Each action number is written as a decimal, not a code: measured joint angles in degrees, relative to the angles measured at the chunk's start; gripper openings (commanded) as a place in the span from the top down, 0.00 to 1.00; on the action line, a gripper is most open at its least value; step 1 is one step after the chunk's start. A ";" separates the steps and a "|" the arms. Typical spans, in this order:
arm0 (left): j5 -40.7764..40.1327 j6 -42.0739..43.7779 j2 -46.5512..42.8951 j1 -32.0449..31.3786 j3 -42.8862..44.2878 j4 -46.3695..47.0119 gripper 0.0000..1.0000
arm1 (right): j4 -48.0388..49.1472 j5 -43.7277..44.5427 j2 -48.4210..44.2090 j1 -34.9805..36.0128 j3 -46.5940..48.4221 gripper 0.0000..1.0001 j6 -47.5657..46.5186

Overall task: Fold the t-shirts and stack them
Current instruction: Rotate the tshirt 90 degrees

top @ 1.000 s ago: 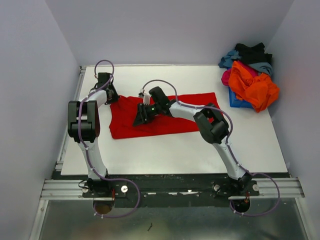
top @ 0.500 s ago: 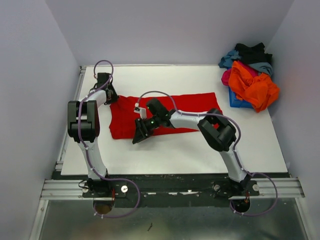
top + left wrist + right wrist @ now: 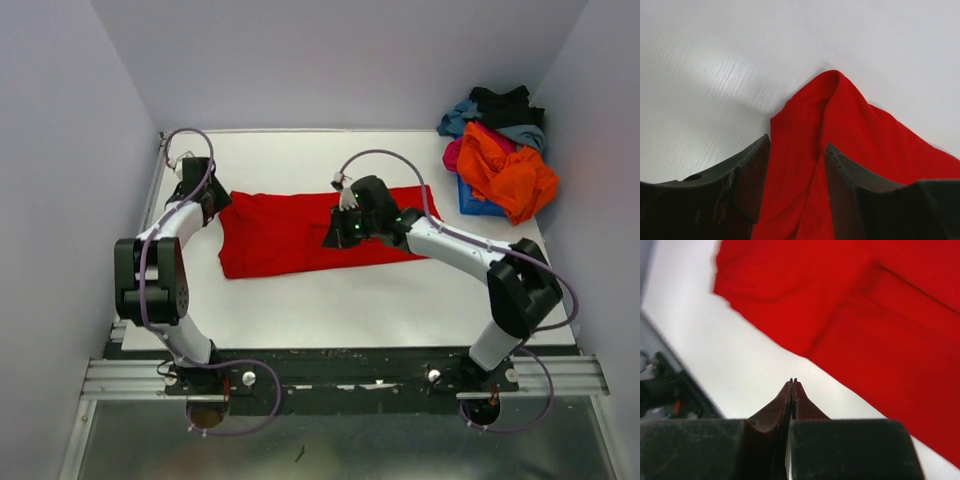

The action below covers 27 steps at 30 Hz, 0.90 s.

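A bright red t-shirt [image 3: 290, 235] lies on the white table, folded into a long band. My left gripper [image 3: 220, 204] is at its far left corner. In the left wrist view that corner [image 3: 832, 107] peaks between the spread fingers [image 3: 752, 175] of the open left gripper [image 3: 796, 150], and nothing pinches it. My right gripper [image 3: 330, 238] hovers over the band's middle. Seen from the right wrist, it [image 3: 793, 384] is shut and empty, with the red t-shirt [image 3: 865, 315] and bare table below. More t-shirts sit piled at the back right, an orange one [image 3: 512, 172] on top.
The pile also shows black [image 3: 505, 102], grey-blue [image 3: 465, 117] and magenta [image 3: 453, 154] cloth, and rests on a blue bin [image 3: 477, 203] in the back right corner. Walls close the table on the left, back and right. The arm bases stand on the rail at the near edge.
My left gripper has opened and let go of the shirt's far left corner. My right gripper has moved from the shirt's near left edge back to its middle and shut empty.
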 measured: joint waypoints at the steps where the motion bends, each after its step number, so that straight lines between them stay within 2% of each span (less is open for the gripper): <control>1: -1.14 -0.72 -2.45 -0.02 -1.64 0.20 0.36 | -0.87 3.56 -1.73 -0.68 -1.84 0.99 -0.22; 6: -4.20 -2.34 -7.15 -0.02 -4.68 0.94 0.37 | -6.16 18.51 -8.09 -5.11 -9.57 0.99 0.42; 12: -3.96 -2.36 2.01 -0.02 0.52 0.24 0.35 | -13.05 34.62 -9.22 -12.28 -10.64 0.99 5.20; 16: -3.06 -2.32 6.69 -0.07 4.02 -0.98 0.37 | -17.42 40.61 -9.20 -14.10 -10.64 0.96 8.07; 20: -1.81 -2.16 7.78 -0.07 5.51 -1.18 0.50 | -19.17 43.06 -9.20 -18.56 -10.71 0.90 9.66; 24: -0.07 -1.88 8.90 -0.07 6.64 -1.01 0.72 | -19.41 44.74 -9.14 -22.23 -11.52 0.89 10.95; 25: 0.39 -1.84 9.29 -0.07 6.86 -0.94 0.76 | -19.41 44.72 -9.09 -23.06 -11.78 0.81 11.13; 26: 0.85 -1.81 9.75 -0.07 7.08 -0.90 0.83 | -19.39 44.70 -9.01 -23.93 -12.09 0.68 11.26; 27: 1.46 -1.77 10.43 -0.07 7.30 -0.68 0.91 | -19.43 44.68 -8.81 -24.59 -12.57 0.60 11.52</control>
